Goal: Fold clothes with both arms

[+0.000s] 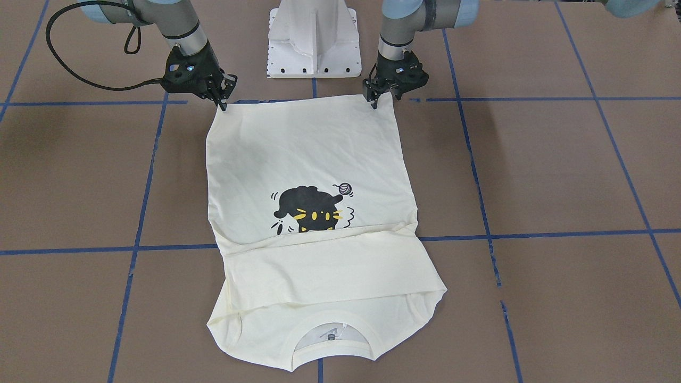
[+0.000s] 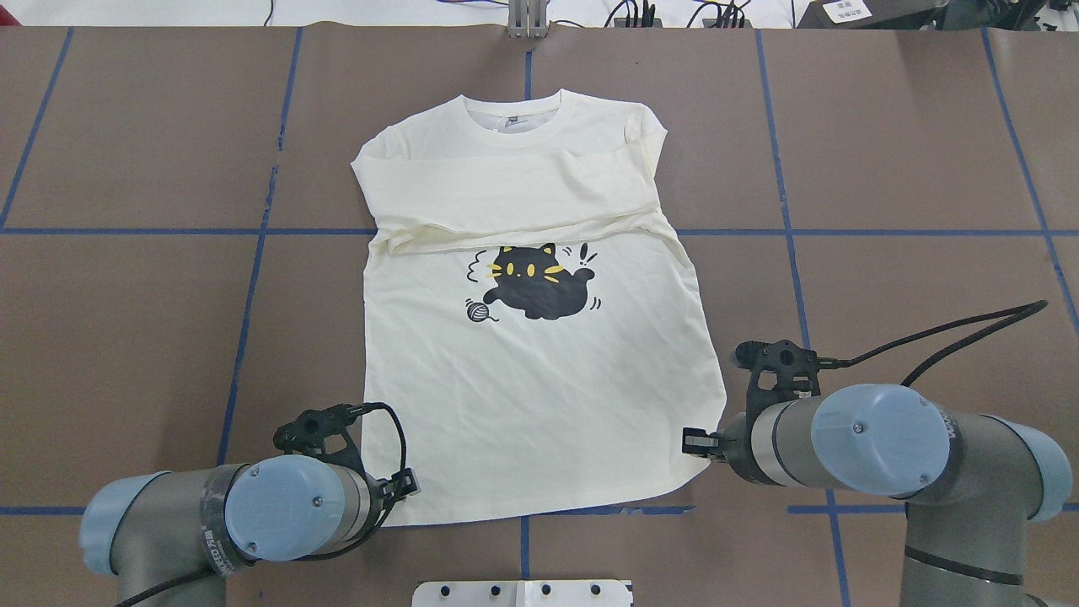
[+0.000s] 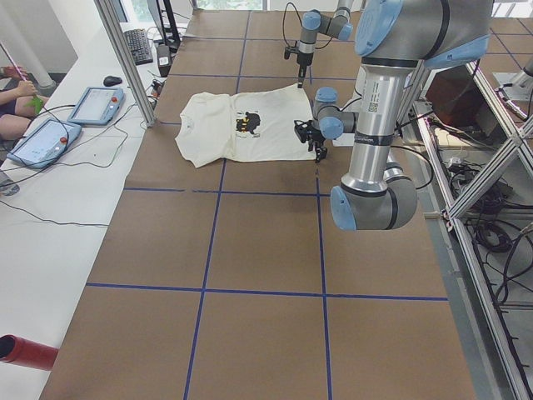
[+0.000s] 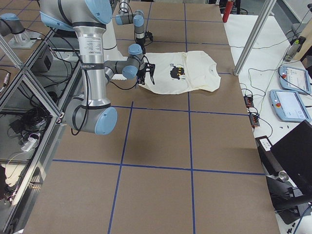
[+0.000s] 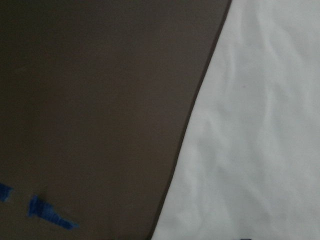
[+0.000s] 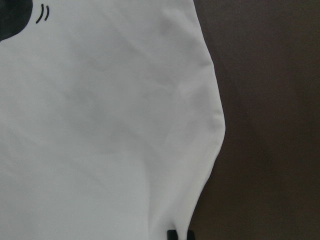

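1. Brown table (image 1: pixel 558 170) gridded with blue tape (image 1: pixel 532 234); a white pedestal base (image 1: pixel 313 40) stands at the robot's edge.
2. Cream T-shirt (image 1: pixel 303 154) lies flat and print side up. Its collar (image 1: pixel 330 343) points away from the robot and its hem lies towards it. A folded band (image 1: pixel 330 266) crosses the chest, its edge meeting the cat print (image 1: pixel 311 210).
3. Right gripper (image 1: pixel 222 98) sits at the hem corner on its side, fingertips at the cloth. It is pinching the cloth.
4. Left gripper (image 1: pixel 384 96) sits at the opposite hem corner. It is open and not yet gripping the cloth.
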Robot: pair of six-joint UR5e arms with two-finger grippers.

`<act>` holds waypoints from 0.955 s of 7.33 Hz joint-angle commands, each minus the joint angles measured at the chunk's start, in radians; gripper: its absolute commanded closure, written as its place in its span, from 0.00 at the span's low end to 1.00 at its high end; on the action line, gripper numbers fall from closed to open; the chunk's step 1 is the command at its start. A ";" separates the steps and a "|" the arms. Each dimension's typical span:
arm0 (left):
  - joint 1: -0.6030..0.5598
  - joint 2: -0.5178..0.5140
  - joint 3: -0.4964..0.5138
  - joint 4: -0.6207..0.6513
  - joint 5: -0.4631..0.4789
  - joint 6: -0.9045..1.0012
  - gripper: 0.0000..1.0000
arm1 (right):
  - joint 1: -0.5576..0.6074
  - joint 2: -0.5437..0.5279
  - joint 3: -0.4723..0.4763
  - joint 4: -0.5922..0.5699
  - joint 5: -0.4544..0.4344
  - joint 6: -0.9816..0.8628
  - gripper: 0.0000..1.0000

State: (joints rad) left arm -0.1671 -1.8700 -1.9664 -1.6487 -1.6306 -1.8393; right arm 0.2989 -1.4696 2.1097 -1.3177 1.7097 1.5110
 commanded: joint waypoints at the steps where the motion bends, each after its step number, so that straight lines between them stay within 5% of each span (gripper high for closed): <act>1: -0.002 0.002 -0.006 0.001 -0.003 0.000 0.26 | 0.011 -0.001 0.004 0.000 0.021 0.000 1.00; 4: 0.000 0.006 -0.009 0.001 -0.003 0.000 0.29 | 0.017 -0.001 0.004 0.000 0.024 0.000 1.00; 7: 0.000 0.003 -0.012 0.003 -0.006 -0.003 0.48 | 0.020 -0.001 0.004 0.000 0.024 0.000 1.00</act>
State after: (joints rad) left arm -0.1672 -1.8645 -1.9774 -1.6461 -1.6344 -1.8409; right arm 0.3173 -1.4711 2.1138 -1.3177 1.7333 1.5110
